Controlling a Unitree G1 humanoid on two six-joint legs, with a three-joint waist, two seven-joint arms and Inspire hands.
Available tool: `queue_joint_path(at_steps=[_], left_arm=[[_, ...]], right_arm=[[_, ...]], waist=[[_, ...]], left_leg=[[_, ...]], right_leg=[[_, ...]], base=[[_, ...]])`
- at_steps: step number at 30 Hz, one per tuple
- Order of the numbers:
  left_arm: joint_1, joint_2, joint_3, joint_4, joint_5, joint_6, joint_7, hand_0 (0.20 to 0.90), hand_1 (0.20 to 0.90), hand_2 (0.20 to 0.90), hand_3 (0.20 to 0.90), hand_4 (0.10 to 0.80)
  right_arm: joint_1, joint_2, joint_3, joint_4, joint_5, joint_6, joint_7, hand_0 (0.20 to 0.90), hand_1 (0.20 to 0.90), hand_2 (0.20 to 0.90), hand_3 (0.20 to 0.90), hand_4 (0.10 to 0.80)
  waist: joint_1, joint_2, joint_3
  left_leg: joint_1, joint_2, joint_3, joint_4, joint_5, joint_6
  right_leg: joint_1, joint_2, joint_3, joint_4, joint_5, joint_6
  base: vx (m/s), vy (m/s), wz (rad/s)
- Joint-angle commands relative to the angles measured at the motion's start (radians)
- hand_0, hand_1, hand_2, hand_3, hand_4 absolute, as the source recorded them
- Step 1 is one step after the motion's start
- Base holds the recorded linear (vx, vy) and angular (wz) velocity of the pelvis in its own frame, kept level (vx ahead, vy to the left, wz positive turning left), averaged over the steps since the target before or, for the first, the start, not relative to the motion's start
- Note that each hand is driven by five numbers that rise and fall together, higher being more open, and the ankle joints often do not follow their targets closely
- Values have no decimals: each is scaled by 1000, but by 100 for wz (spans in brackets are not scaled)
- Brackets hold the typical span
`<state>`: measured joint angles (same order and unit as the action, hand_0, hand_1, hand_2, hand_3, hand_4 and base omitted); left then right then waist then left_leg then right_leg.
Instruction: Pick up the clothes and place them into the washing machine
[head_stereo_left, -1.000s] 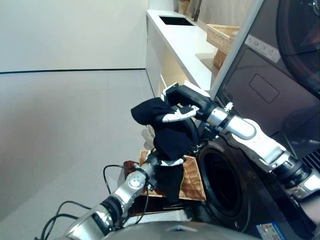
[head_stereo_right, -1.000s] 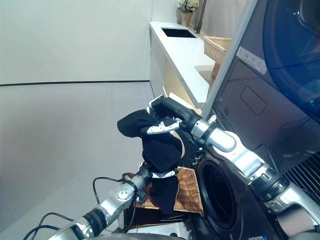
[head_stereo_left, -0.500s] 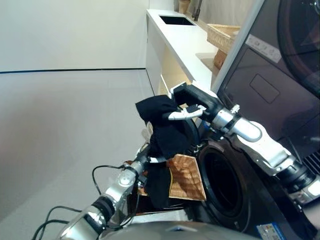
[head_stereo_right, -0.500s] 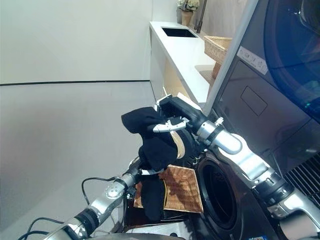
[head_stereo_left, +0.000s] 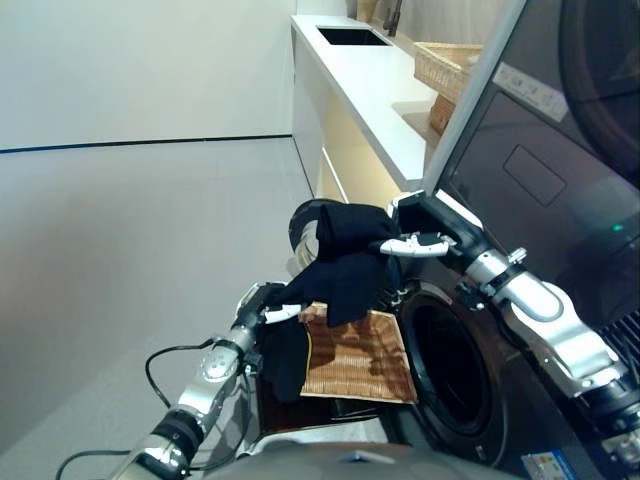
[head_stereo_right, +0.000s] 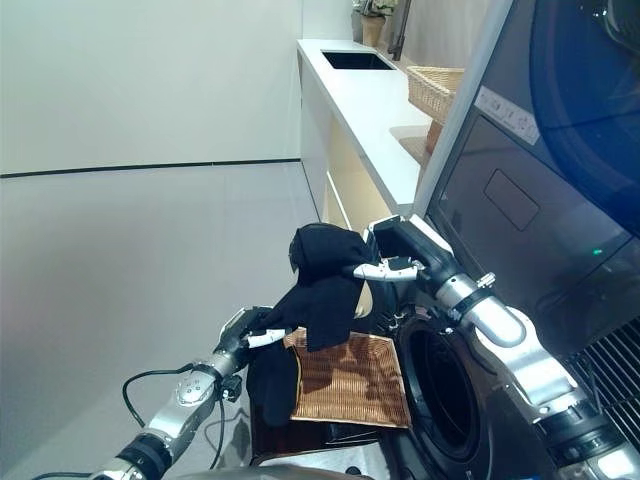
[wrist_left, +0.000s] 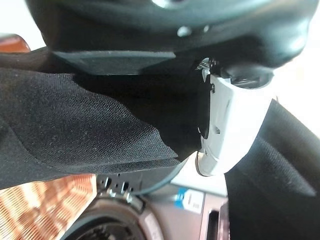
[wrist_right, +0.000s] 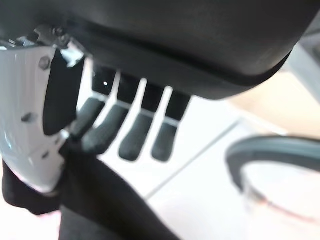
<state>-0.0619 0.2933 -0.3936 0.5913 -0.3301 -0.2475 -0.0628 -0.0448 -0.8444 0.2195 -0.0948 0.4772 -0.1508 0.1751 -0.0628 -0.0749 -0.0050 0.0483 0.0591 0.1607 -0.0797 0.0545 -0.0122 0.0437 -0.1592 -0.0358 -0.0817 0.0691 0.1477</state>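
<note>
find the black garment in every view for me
Left eye view: black garment, centre, between both hands.
Right eye view: centre.
Left wrist view: fills both sides.
Right wrist view: lower corner.
Shared landmark: washing machine drum opening.

left hand (wrist_left: 175, 30) pinches black cloth (wrist_left: 75, 130) under its white-covered thumb (wrist_left: 225, 120); wicker basket (wrist_left: 45, 210) and washer door rim (wrist_left: 115, 220) show beyond.

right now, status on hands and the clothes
Both hands shut on black garment: right hand at its top, left hand lower down. Garment outside washer opening. Wicker basket beneath.
</note>
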Motion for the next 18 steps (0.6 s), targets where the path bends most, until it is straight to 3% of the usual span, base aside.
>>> queue_joint_path(at_steps=[1,18], left_arm=[[-56,62,63,-77,-17,-104,22,200,200,200,200,300],[-91,128,155,-302,-25,-100,21,200,200,200,200,300]], right_arm=[[-50,25,-169,0,3,-100,-62,200,200,200,200,300],[48,210,-84,136,-236,-27,-28,200,200,200,200,300]], waist=[[52,-10,-78],[68,2,-68]], left_leg=[[-40,45,-58,35,22,-70],[-44,38,-74,39,21,-64]], right_leg=[[-47,-15,1,91,5,21],[-41,-20,-6,87,3,19]], base=[[6,-3,3],[0,0,0]])
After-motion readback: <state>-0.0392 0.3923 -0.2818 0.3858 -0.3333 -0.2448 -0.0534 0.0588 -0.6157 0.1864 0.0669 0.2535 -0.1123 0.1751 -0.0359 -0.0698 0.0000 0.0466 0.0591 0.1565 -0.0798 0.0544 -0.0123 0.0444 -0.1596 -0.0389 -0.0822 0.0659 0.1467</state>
